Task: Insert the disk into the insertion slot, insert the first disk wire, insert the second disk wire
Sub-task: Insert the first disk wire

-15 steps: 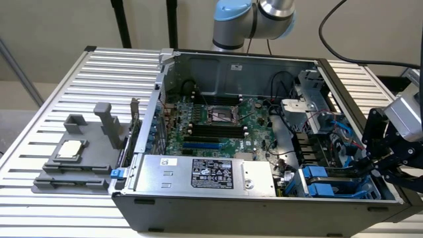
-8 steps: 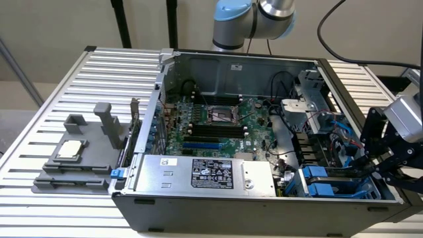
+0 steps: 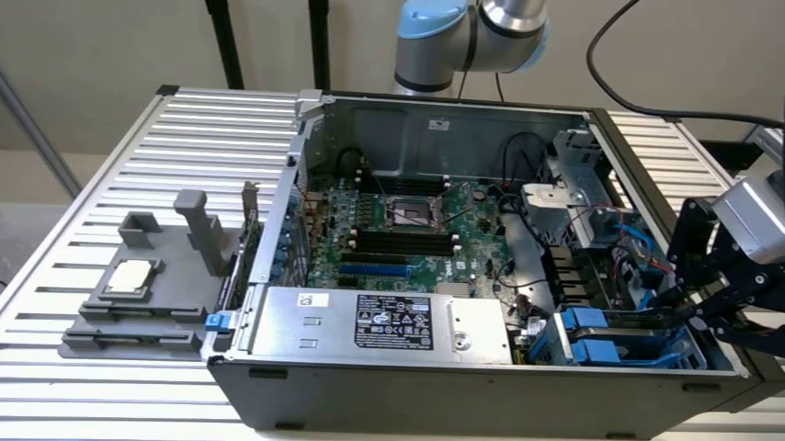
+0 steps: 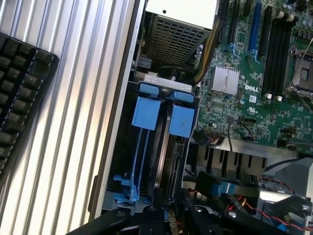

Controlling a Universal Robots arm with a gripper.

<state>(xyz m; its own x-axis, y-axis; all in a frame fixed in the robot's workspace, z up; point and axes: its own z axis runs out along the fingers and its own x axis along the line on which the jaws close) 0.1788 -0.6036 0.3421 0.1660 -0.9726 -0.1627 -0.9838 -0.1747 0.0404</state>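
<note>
The insertion slot (image 3: 631,319) is the dark grey bay in the case's near corner, at the exterior view's right. Two blue latch tabs (image 4: 146,112) (image 4: 181,120) stand side by side at its mouth, and blue carrier rails (image 4: 137,161) run down inside it. The disk's silver body is hidden inside the bay; I cannot tell which blue frame carries it. My black gripper (image 3: 682,315) (image 4: 171,219) hangs just over the bay's far end, a little open with nothing seen between its fingers. Blue and red cables (image 3: 635,246) (image 4: 274,210) lie beside the bay; which ones are the disk wires I cannot tell.
The open computer case (image 3: 466,377) stands on a ribbed aluminium table (image 3: 184,156). A silver power supply box (image 3: 381,322) with a black-and-white label fills the near side beside the motherboard (image 3: 405,220). A grey fixture (image 3: 135,294) sits at the exterior view's left. A black keyboard (image 4: 19,98) lies outside the case.
</note>
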